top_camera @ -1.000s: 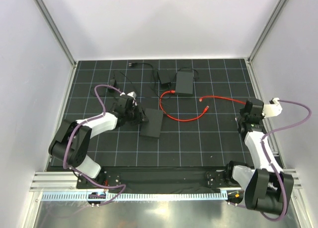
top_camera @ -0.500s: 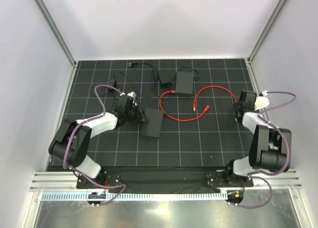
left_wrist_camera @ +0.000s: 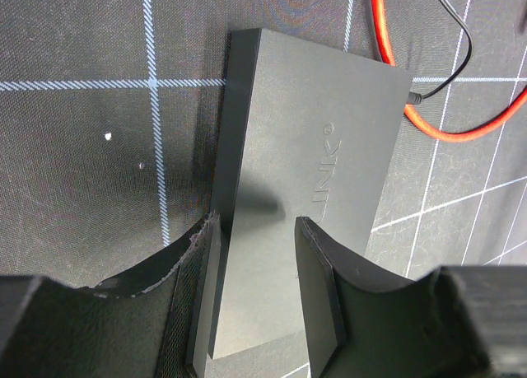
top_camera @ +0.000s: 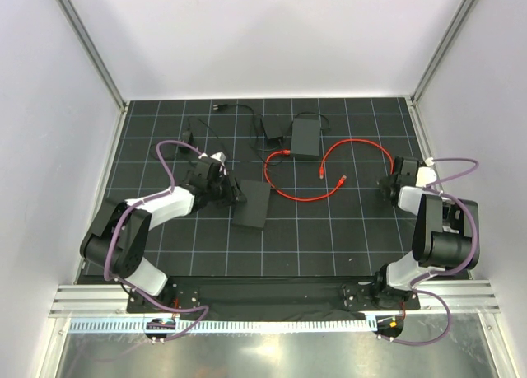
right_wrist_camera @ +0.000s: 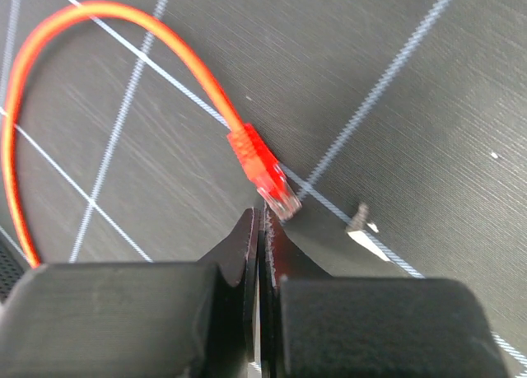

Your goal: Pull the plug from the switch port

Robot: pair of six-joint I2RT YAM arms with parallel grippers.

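The switch (left_wrist_camera: 313,147) is a flat dark box with raised lettering, lying left of centre on the mat (top_camera: 254,205). My left gripper (left_wrist_camera: 251,230) is open over its near end, one finger along its side and the other on its top face (top_camera: 230,193). No port shows in any view. A red plug (right_wrist_camera: 265,170) with a clear tip lies loose on the mat just past my right gripper (right_wrist_camera: 262,217), whose jaws are pressed together with nothing between them. Its red cable (top_camera: 354,142) arches from the mat's centre to that gripper (top_camera: 384,182).
A second black box (top_camera: 306,137) sits at the back with black leads and a small adapter (top_camera: 272,129) beside it. Another red cable (top_camera: 296,198) curls from that box to the centre. A thin black lead (left_wrist_camera: 449,69) ends by the switch's far corner. White walls enclose the gridded mat.
My right arm has folded back and its gripper has shifted left. The red cable has bowed from nearly straight into a high arch. The left arm and the switch have not moved.
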